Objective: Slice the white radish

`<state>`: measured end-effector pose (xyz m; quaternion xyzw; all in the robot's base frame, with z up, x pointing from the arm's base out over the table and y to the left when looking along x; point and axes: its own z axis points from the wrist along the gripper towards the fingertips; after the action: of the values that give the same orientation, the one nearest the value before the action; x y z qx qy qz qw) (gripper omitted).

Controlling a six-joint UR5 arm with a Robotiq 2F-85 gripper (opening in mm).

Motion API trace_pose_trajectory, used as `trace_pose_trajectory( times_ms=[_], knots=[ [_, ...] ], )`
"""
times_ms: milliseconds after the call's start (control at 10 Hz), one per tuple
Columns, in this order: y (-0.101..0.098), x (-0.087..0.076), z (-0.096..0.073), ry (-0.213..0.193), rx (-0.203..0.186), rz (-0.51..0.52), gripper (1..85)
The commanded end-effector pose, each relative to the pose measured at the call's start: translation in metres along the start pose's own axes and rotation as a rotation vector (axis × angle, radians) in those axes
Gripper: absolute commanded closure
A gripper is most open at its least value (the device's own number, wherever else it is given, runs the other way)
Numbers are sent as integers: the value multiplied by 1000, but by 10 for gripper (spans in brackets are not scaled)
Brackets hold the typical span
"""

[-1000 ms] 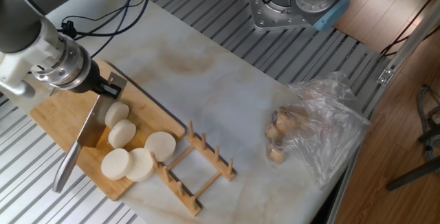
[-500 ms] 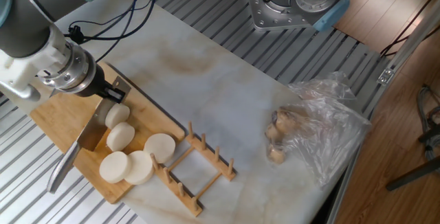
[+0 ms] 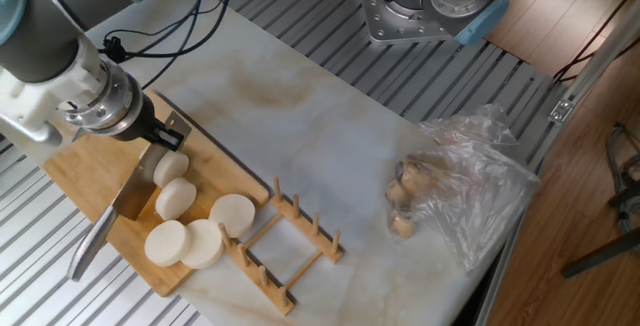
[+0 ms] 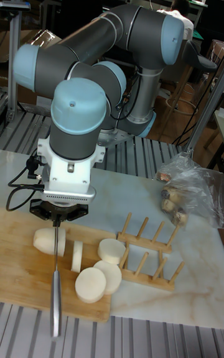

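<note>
marble-patterned table (image 3: 330, 136) on a slatted metal bench, with a wooden cutting board (image 3: 75, 171) at its near left corner. white radish (image 4: 48, 240) lies on the board as a short stub, with one slice (image 4: 77, 256) standing on edge just beside it and three round discs (image 3: 200, 241) lying flat toward the board's right end. knife (image 4: 55, 299) points blade-down in the stub near the right end, the top of its blade carried by the gripper (image 4: 59, 218), which appears clamped on it, though the fingers are hidden under the wrist. slicing looks well advanced; the stub is being cut. beyond the board stand a wooden rack (image 3: 290, 241) and, well apart, a plastic bag of brownish lumps (image 3: 450, 196).
</note>
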<state>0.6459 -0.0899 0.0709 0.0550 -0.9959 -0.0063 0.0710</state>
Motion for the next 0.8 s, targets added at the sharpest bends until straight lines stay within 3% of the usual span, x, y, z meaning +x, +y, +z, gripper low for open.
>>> trace_pose_trajectory(
  times_ms=[0,100,200,400,500,700],
  knots=[
    [8,-16,-9,-85,-28,23,843],
    [11,-24,-10,-130,-47,28,843],
    [7,-30,-11,-160,-39,26,843],
    [6,-39,-9,-178,-38,18,843],
    [7,-40,-1,-176,-42,15,843],
    [9,-22,9,-96,-33,4,843]
  ],
)
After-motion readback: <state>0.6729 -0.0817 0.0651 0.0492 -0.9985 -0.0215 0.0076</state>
